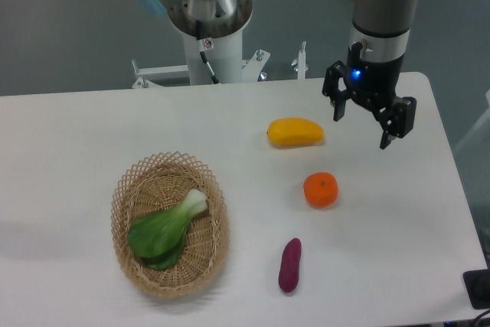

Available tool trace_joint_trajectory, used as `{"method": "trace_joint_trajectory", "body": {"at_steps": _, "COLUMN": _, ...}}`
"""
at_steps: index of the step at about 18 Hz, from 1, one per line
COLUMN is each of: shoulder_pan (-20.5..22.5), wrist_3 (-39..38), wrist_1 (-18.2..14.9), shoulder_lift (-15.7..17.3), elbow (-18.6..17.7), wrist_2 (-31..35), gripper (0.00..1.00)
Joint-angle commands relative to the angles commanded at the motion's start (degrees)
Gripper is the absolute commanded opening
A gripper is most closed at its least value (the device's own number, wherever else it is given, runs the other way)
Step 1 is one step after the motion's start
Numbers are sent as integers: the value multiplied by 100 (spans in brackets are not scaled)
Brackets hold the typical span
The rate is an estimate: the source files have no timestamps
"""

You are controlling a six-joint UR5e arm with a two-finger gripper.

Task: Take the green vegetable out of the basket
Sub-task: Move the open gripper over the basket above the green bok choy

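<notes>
The green vegetable point(164, 229) lies inside the basket point(138, 175) at the lower left of the table, its dark leaves toward the front and its pale stem end pointing to the upper right. The basket is an oval tan wicker one with a looped rim. My gripper point(361, 129) hangs far off at the upper right, above the table and well away from the basket. Its two black fingers stand apart with nothing between them.
A yellow mango point(295, 132) lies just left of the gripper. An orange point(320, 190) sits below it, and a small purple sweet potato point(289, 265) lies near the front edge. The robot's base column point(210, 44) stands behind the table's far edge.
</notes>
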Motion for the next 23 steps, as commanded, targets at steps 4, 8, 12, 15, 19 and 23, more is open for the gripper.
{"method": "trace_joint_trajectory", "body": {"at_steps": 4, "shoulder_pan": -44, "wrist_3": 35, "wrist_1": 18, "shoulder_lift": 17, "elbow": -26, "wrist_2": 26, "gripper": 100}}
{"method": "trace_joint_trajectory", "body": {"at_steps": 8, "shoulder_pan": -97, "wrist_3": -44, "wrist_1": 18, "shoulder_lift": 114, "elbow": -210, "wrist_2": -183, "gripper": 100}}
{"method": "trace_joint_trajectory", "body": {"at_steps": 12, "shoulder_pan": -149, "wrist_3": -1200, "wrist_1": 183, "shoulder_lift": 351, "elbow": -570, "wrist_2": -589, "gripper": 100}}
{"method": "trace_joint_trajectory", "body": {"at_steps": 15, "shoulder_pan": -595, "wrist_3": -1818, "wrist_1": 614, "shoulder_lift": 325, "elbow": -685, "wrist_2": -633, "gripper": 100}}
{"method": "trace_joint_trajectory", "body": {"at_steps": 19, "shoulder_pan": -1124, "wrist_3": -2670, "wrist_1": 668, "shoulder_lift": 229, "elbow": -922, "wrist_2": -607, "gripper": 100}}
{"method": "trace_joint_trajectory", "body": {"at_steps": 23, "shoulder_pan": -1651, "wrist_3": -3453, "wrist_1": 694, "shoulder_lift": 36, "elbow": -1133, "wrist_2": -598, "gripper": 100}}
